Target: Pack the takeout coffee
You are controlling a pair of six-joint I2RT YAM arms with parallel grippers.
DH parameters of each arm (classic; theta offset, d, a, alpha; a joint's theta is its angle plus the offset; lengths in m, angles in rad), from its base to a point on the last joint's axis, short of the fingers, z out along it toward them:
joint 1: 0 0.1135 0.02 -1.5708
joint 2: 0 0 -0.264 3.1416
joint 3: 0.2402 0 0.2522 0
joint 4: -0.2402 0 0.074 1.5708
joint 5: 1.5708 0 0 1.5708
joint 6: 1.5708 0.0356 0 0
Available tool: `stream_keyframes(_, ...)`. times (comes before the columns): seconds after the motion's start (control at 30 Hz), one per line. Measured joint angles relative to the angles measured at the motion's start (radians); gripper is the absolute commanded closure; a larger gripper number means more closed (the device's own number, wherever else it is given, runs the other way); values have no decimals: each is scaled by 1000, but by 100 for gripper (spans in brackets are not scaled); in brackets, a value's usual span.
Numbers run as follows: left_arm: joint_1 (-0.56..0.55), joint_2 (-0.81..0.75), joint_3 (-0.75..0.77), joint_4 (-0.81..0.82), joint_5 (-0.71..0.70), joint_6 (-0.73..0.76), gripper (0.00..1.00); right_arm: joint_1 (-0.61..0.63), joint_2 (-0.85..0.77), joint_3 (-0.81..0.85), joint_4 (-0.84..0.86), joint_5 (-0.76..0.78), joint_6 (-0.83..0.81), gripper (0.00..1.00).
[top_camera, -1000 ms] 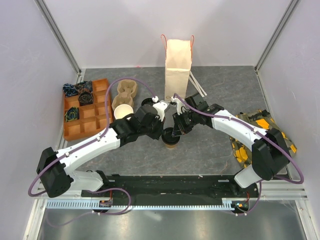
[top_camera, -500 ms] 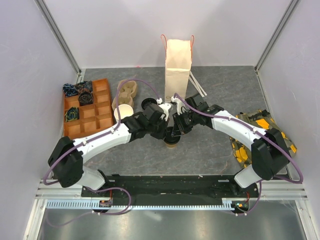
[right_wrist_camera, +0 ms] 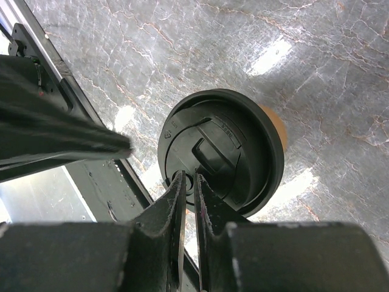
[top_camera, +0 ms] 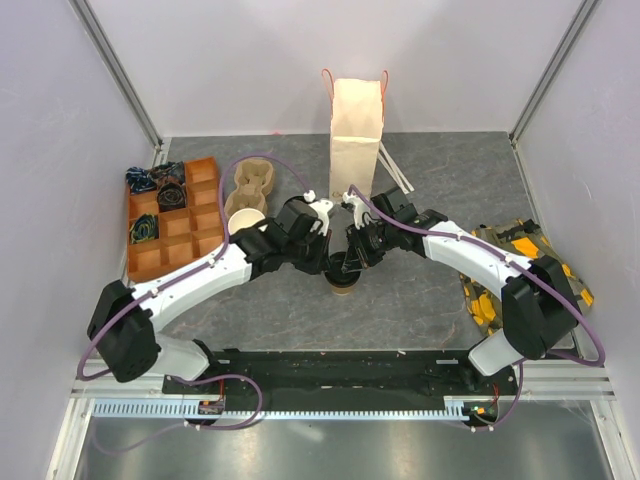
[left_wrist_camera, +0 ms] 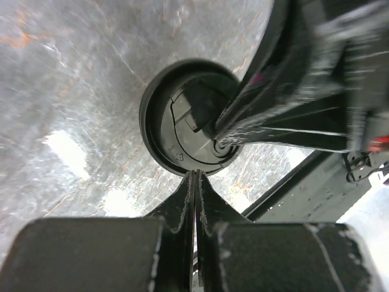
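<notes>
**Top external view: takeout coffee (top_camera: 343, 276) position and end effector states**

1. Task item. The takeout coffee is a small tan-brown paper cup closed by a round black plastic lid. It stands upright near the middle of the grey stone-patterned counter (top_camera: 420, 305). It is in front of the upright cream paper bag with red handles (top_camera: 357, 130), outside it and apart from it. Both arms meet over the cup.

2. Left end effector (left_wrist_camera: 194, 177). The left wrist view shows its two fingers pressed together with no gap. The joined tips sit at the near outer edge of the lid. Whether they touch it cannot be told.

3. Right end effector (right_wrist_camera: 187, 180). The right wrist view shows its fingers drawn almost together, with a narrow slit between them. Their tips are inside the raised rim of the lid, at the small round feature near its near-left edge. In the left wrist view it enters from the right, with its tip inside the lid's rim.

4. Surroundings.
   - An orange plastic compartment tray (top_camera: 185, 245) lies at the left, with dark packets in its rear compartments.
   - A brown moulded-pulp cup carrier (top_camera: 250, 182) lies just beside the tray.
   - A lidless cream-rimmed paper cup (top_camera: 245, 222) stands directly in front of the carrier, next to the left arm.
   - Thin white sticks (top_camera: 395, 170) lie to the right of the bag.
   - A yellow-and-black heap (top_camera: 505, 262) sits at the right edge, partly under the right arm. Its nature cannot be told.
</notes>
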Motion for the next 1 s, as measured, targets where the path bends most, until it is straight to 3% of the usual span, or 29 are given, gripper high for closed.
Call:
stream_keyframes(0.23,-6,-29,59,-11,-52,-1,94,-5,0,-2,0,-7,7,82)
stream_keyframes(0.67,6,64,1,3,-9,-68,96,-12,0,-9,8,-24,7,83)
stream_keyframes(1.0,6,-38,13,-43,6,-68,84,-13,-2,-8,9,-40,5,78)
